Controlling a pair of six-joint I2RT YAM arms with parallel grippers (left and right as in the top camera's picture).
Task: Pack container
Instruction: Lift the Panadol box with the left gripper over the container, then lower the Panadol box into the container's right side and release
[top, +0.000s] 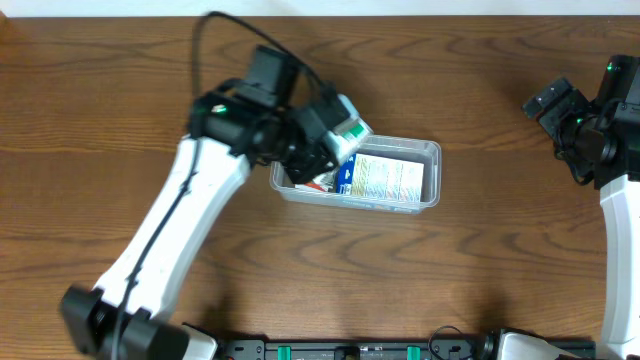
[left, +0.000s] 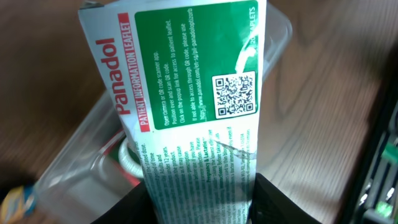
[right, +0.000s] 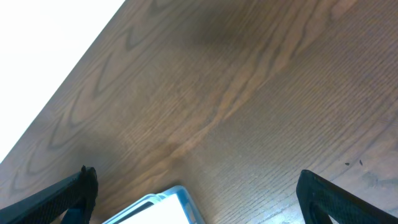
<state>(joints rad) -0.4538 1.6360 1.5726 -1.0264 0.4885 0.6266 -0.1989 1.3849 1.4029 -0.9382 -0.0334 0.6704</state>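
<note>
My left gripper (top: 318, 142) is shut on a green-and-white Panadol box (top: 352, 128) and holds it tilted over the left end of the clear plastic container (top: 432, 152). In the left wrist view the Panadol box (left: 186, 81) sits between the two fingers of the left gripper (left: 202, 202), with the container (left: 71, 171) beneath it. A blue-and-white box (top: 385, 178) lies flat inside the container, and a small red-and-white item (top: 313, 184) lies at its left end. My right gripper (top: 556, 100) is open and empty at the far right, away from the container; it also shows in the right wrist view (right: 199, 190).
The wooden table (top: 120, 120) surrounds the container. In the right wrist view, a pale blue-edged white object (right: 163, 208) shows at the bottom edge between the fingers; I cannot tell what it is. The arm bases stand along the front edge (top: 350, 350).
</note>
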